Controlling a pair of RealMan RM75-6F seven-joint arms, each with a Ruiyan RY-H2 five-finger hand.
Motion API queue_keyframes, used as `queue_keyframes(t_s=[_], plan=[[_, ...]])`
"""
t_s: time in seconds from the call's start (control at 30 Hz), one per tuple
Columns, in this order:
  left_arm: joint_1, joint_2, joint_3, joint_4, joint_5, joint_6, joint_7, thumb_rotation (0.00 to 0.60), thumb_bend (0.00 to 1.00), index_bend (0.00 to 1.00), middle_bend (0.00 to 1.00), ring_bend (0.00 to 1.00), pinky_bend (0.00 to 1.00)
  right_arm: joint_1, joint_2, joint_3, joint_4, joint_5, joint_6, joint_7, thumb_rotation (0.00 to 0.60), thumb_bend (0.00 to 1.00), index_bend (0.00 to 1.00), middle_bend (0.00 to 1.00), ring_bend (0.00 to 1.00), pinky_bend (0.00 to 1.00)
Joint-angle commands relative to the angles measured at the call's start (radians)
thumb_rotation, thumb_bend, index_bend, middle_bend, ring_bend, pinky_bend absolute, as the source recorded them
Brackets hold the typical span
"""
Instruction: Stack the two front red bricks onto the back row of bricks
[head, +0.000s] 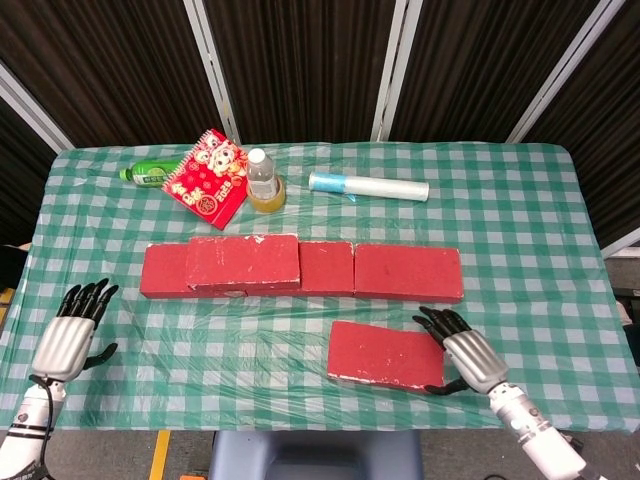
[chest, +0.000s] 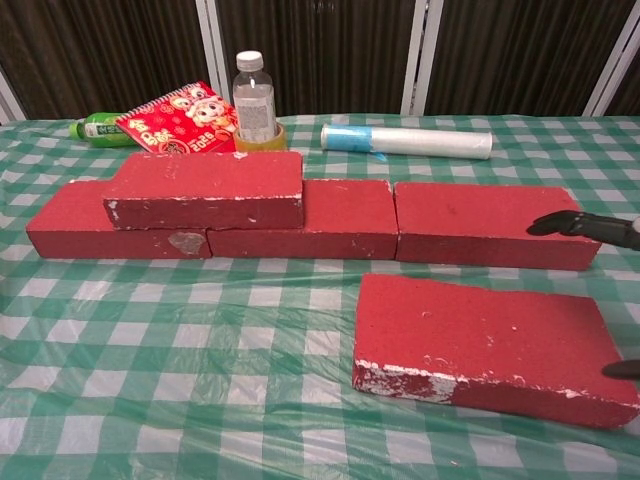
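- Left hand (head: 70, 338) hovers at the tabletop's (head: 120, 215) left edge, fingers spread, holding nothing.
- Stacked brick (head: 243, 263) lies on the back row (head: 408, 272), long axis left-right.
- Front brick (head: 386, 356) lies flat, near the row, slightly skewed.
- Right hand (head: 466, 358), fingers apart, is at that brick's right end; it is not gripping.
- Bottle (head: 262, 178) and roll (head: 368, 186) stand behind.

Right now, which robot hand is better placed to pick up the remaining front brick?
The right robot hand: it is at the front brick's right end, fingers spread. The left robot hand is at the table's left edge, far from it.
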Motion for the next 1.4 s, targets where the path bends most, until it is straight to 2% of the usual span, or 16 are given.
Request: queue_keyframes(t_s=[0.03, 0.27, 0.63, 0.67, 0.7, 0.77, 0.8, 0.83, 0.93, 1.03, 1.2, 1.3, 1.4], plan=[[0.023, -0.007, -0.007, 0.026, 0.023, 0.006, -0.039, 0.6, 0.26, 0.0, 0.0, 0.0, 0.04, 0.05, -0.064, 0.031, -0.032, 0.099, -0.076, -0.091, 0.6, 0.15, 0.0, 0.0, 0.0, 0.0], [0.029, -0.016, -0.023, 0.048, 0.048, -0.018, -0.054, 0.6, 0.25, 0.0, 0.0, 0.0, 0.04, 0.106, -0.165, 0.052, -0.005, 0.259, -0.142, -0.255, 0.6, 0.15, 0.0, 0.0, 0.0, 0.0], [0.037, -0.016, -0.048, 0.056, 0.061, -0.053, -0.059, 0.6, 0.25, 0.0, 0.0, 0.0, 0.04, 0.145, -0.202, 0.047, -0.002, 0.393, -0.154, -0.338, 0.6, 0.15, 0.0, 0.0, 0.0, 0.01], [0.038, -0.016, -0.05, 0.056, 0.064, -0.051, -0.06, 0.6, 0.25, 0.0, 0.0, 0.0, 0.04, 0.145, -0.206, 0.048, -0.002, 0.395, -0.146, -0.341, 0.6, 0.15, 0.02, 0.02, 0.0, 0.02], [0.039, -0.017, -0.053, 0.057, 0.067, -0.05, -0.061, 0.6, 0.25, 0.0, 0.0, 0.0, 0.04, 0.144, -0.211, 0.048, -0.002, 0.395, -0.136, -0.344, 0.6, 0.15, 0.1, 0.06, 0.0, 0.07], [0.042, -0.018, -0.056, 0.061, 0.072, -0.049, -0.063, 0.6, 0.25, 0.0, 0.0, 0.0, 0.04, 0.145, -0.22, 0.043, 0.004, 0.396, -0.113, -0.374, 0.6, 0.15, 0.3, 0.21, 0.06, 0.21], [0.043, -0.018, -0.057, 0.061, 0.073, -0.051, -0.062, 0.6, 0.25, 0.0, 0.0, 0.0, 0.04, 0.147, -0.221, 0.04, 0.003, 0.405, -0.111, -0.388, 0.6, 0.15, 0.42, 0.31, 0.15, 0.32], [0.044, -0.019, -0.059, 0.062, 0.072, -0.056, -0.059, 0.6, 0.25, 0.0, 0.0, 0.0, 0.04, 0.154, -0.219, 0.038, 0.0, 0.42, -0.11, -0.411, 0.6, 0.15, 0.5, 0.37, 0.23, 0.4], [0.046, -0.018, -0.063, 0.053, 0.06, -0.076, -0.039, 0.6, 0.25, 0.0, 0.0, 0.0, 0.05, 0.163, -0.22, 0.042, -0.014, 0.445, -0.087, -0.454, 0.6, 0.17, 0.63, 0.48, 0.35, 0.51], [0.046, -0.018, -0.068, 0.049, 0.056, -0.087, -0.026, 0.6, 0.25, 0.0, 0.0, 0.0, 0.06, 0.167, -0.214, 0.044, -0.032, 0.434, -0.057, -0.48, 0.6, 0.21, 0.69, 0.52, 0.4, 0.54], [0.052, -0.02, -0.077, 0.049, 0.046, -0.096, -0.001, 0.6, 0.25, 0.0, 0.0, 0.0, 0.06, 0.201, -0.147, 0.059, -0.088, 0.408, -0.058, -0.518, 0.6, 0.24, 0.7, 0.53, 0.4, 0.55], [0.055, -0.025, -0.082, 0.049, 0.043, -0.098, 0.019, 0.6, 0.25, 0.0, 0.0, 0.0, 0.06, 0.22, -0.092, 0.09, -0.123, 0.377, -0.047, -0.502, 0.6, 0.24, 0.7, 0.53, 0.4, 0.55], [0.058, -0.031, -0.086, 0.049, 0.04, -0.1, 0.042, 0.6, 0.25, 0.0, 0.0, 0.0, 0.06, 0.243, -0.053, 0.14, -0.11, 0.343, -0.037, -0.46, 0.6, 0.24, 0.69, 0.53, 0.4, 0.55]])
